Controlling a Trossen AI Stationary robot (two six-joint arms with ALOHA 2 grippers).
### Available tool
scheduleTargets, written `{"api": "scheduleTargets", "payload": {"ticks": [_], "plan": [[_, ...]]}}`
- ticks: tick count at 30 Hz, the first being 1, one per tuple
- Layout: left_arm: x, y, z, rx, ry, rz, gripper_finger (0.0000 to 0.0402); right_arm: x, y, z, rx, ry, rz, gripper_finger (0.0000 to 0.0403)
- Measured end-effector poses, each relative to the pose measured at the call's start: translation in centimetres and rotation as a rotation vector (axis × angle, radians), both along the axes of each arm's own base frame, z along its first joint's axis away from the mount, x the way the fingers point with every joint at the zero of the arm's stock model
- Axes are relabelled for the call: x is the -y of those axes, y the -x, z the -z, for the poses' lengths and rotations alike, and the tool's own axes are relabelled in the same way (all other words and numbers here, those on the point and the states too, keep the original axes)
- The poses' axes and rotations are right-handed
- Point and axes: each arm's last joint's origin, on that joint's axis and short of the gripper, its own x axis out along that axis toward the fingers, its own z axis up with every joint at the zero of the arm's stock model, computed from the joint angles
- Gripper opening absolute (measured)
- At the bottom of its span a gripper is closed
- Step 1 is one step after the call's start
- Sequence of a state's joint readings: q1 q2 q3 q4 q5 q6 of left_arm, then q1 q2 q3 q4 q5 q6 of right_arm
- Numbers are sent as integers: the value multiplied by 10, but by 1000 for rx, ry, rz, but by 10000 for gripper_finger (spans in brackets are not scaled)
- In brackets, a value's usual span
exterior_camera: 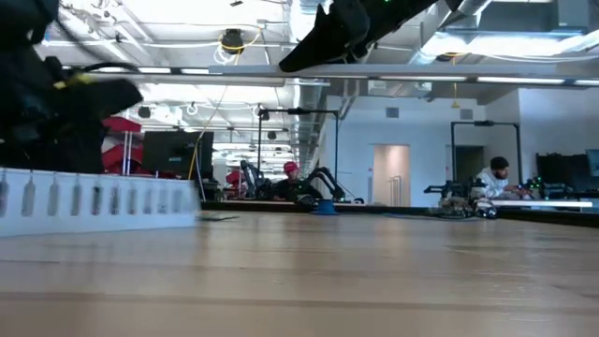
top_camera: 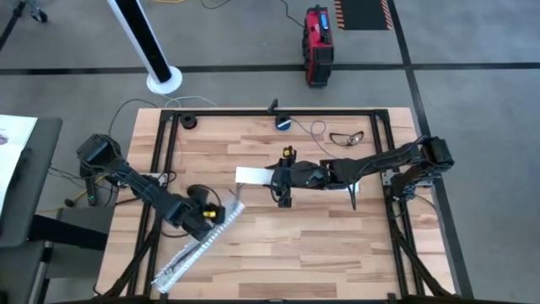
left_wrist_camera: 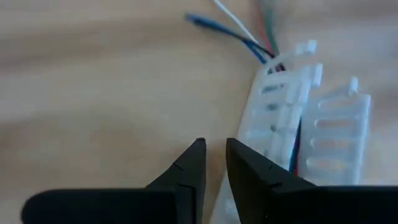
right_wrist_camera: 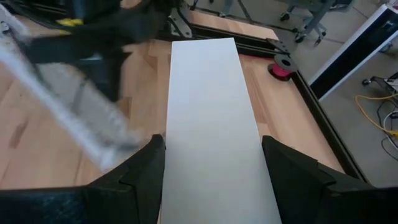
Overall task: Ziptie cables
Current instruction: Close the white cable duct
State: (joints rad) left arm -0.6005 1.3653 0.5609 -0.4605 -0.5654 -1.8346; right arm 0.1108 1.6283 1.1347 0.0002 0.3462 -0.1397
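Overhead, table-level and two close wrist cameras share the table [top_camera: 337, 236].

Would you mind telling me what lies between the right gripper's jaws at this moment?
A flat white sheet runs between the right gripper's open jaws, seen in the right wrist view; the high view shows its end sticking out past the gripper.

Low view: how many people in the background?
2. A person in a red cap near the picture's centre; a second person seated towards the right. Others may be hidden from this view.
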Motion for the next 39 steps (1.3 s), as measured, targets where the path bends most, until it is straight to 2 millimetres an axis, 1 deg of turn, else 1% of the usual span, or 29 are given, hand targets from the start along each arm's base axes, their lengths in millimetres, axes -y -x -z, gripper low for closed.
{"api": "scheduleTargets", "payload": {"ticks": [4,8,11,15,18,20,23,25,27,29,31,34,37,39], "plan": [[9,-16,0,135,80,123,56,0,0,0,1,0,-1,223],[9,-29,-1,215,117,194,56,0,0,0,0,1,-1,223],[3,-42,0,249,142,260,56,0,0,-1,4,2,-4,223],[-6,-64,4,311,188,402,56,-1,0,-1,6,1,-5,223],[-14,-79,7,339,174,490,56,0,0,-1,2,21,-14,223],[-19,-87,4,348,162,569,56,0,0,-1,-1,34,-19,223],[-27,-88,-15,381,204,662,56,2,1,-2,-9,53,-27,223],[-30,-84,-37,429,225,674,56,4,3,-6,-12,66,-29,223],[-30,-74,-60,465,235,656,56,9,7,-13,-4,75,-22,223],[-28,-59,-79,477,240,604,56,14,11,-20,3,85,-13,223],[-20,-41,-93,476,263,529,56,18,16,-26,4,100,-10,223],[5,-13,-99,464,310,425,56,23,23,-37,33,119,-5,223],[37,11,-96,455,416,389,56,25,28,-46,52,134,-6,223],[59,22,-91,423,501,375,56,26,30,-46,33,145,-11,223]]}}
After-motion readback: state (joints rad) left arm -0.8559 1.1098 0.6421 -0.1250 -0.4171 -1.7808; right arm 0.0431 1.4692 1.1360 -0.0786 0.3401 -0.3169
